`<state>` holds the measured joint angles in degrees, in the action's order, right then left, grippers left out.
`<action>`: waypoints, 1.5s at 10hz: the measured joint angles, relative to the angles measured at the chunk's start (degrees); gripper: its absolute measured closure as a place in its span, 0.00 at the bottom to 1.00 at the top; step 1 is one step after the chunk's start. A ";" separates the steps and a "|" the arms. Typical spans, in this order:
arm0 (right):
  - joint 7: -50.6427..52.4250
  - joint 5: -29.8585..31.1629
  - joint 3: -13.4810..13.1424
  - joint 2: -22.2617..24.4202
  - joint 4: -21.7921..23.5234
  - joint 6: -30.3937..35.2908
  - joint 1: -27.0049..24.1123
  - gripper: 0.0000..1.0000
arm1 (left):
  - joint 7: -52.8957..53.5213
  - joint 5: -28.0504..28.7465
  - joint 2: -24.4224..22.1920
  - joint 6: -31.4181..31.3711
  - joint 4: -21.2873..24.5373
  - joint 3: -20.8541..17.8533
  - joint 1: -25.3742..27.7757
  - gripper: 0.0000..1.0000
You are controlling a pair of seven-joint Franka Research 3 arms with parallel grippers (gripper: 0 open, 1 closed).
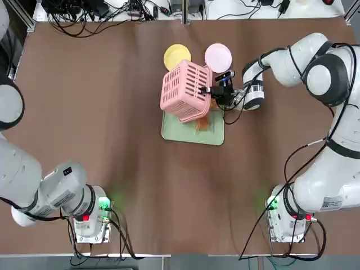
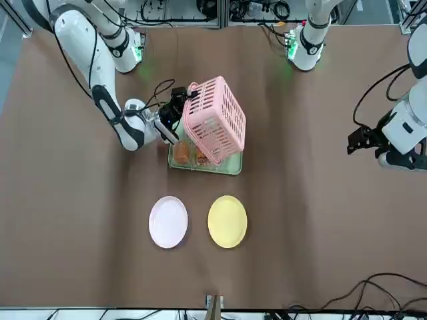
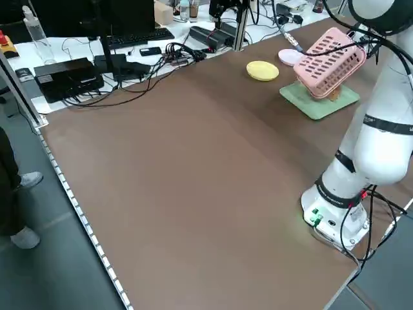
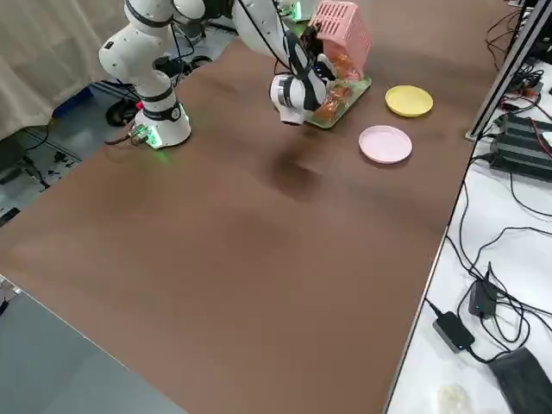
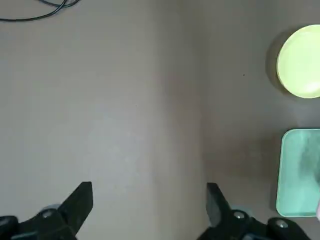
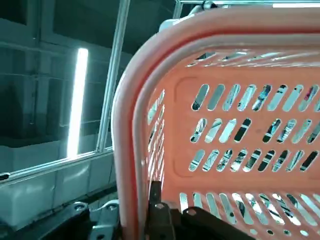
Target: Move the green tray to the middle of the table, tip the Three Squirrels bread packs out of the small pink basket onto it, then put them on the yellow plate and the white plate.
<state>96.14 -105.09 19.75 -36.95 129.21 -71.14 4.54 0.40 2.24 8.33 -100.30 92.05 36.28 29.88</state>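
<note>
So the right claw (image 1: 212, 90) is pinching the slatted pink plastic basket (image 1: 185, 90) by its rim, tilting it right above the pale mint-green rectangular tray (image 1: 216, 136), packs spilling below.

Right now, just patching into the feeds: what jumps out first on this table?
The small pink basket, tipped up on its side over the green tray mid-table, with the right gripper clamped on its rim. Orange-brown bread packs lie on the tray under it. Beyond the tray, the yellow plate and white plate sit bare side by side; the left gripper hangs open, away to the left.
</note>
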 joint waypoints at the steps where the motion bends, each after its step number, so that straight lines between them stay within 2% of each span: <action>1: 0.12 -0.01 0.04 -0.44 -0.02 0.54 0.16 0.93 | 0.00 0.00 0.00 0.00 0.00 0.01 0.00 0.00; 7: 1.17 -5.40 0.29 -4.15 -5.34 0.66 5.49 0.93 | 0.00 0.12 0.00 -0.02 -0.09 0.02 0.00 0.00; 12: 1.14 -9.76 1.80 -4.18 -6.45 0.66 6.80 0.93 | 0.00 2.06 0.00 -0.04 -0.11 0.04 -0.02 0.00; 15: 1.02 -10.76 1.83 -4.19 -7.15 0.62 7.75 0.93 | 0.00 2.17 0.00 -0.04 -0.11 0.05 -0.07 0.00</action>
<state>97.16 -115.86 21.58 -41.14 122.06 -70.52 12.29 0.40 4.41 8.33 -100.34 91.94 36.33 29.80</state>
